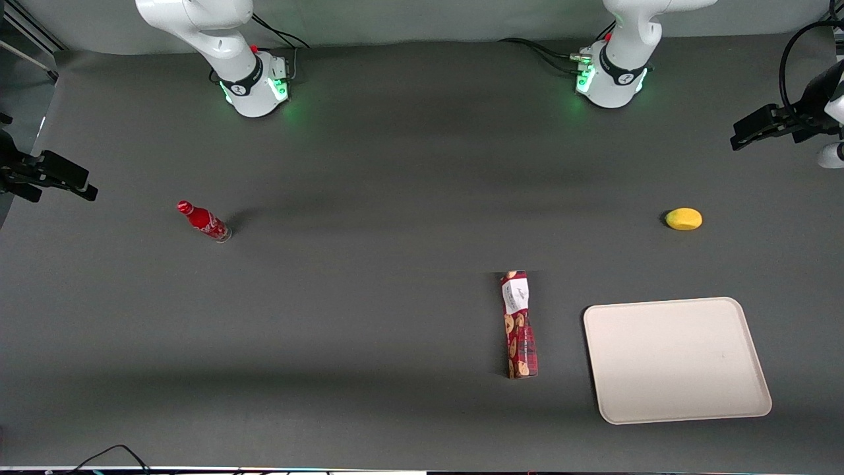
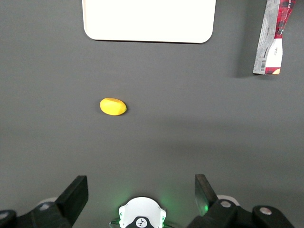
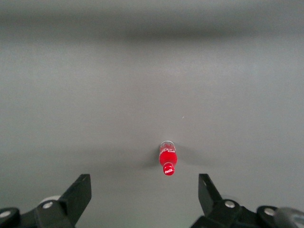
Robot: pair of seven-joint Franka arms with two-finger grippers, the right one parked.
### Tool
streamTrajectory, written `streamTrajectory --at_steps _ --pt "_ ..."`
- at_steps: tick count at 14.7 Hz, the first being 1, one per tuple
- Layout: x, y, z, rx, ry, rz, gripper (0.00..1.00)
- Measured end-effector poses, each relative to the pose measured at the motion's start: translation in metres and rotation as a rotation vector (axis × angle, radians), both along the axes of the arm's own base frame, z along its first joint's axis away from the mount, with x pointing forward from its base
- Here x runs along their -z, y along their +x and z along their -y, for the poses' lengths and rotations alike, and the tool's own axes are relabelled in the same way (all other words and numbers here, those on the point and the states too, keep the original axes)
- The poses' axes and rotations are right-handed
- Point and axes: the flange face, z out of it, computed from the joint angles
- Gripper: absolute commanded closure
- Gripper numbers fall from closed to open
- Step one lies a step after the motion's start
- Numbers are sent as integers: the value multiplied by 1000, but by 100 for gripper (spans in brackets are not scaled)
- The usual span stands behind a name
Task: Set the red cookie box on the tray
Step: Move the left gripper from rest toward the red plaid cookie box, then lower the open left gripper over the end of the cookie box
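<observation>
Two pincer fingers (image 2: 76,194) spread wide above table, red cookie box (image 1: 519,324) beside tray (image 1: 676,359).

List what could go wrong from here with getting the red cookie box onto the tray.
The red cookie box is long and narrow, so an off-center grasp may let it tip. It lies close beside the tray, so a careless descent could nudge that. The open gripper hangs high above the table near the lemon, leaving the whole approach ahead.

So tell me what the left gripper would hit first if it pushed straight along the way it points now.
Probably bare dark table: the open left gripper has no object between its fingers; the small yellow lemon-shaped fruit lies off to one side.
</observation>
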Motion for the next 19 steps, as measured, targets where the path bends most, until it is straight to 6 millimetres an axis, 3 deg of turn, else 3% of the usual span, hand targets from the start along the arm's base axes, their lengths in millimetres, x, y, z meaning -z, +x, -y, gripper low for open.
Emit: streamTrajectory --at_steps 8,11,15,17,19 --pt "-10 0 0 9 -2 21 0" --pt "-11 5 15 35 -9 32 0" --pt "-2 45 74 -9 -32 44 0" --pt "24 74 114 -72 -61 51 0" --pt "63 108 151 -152 -108 90 0"
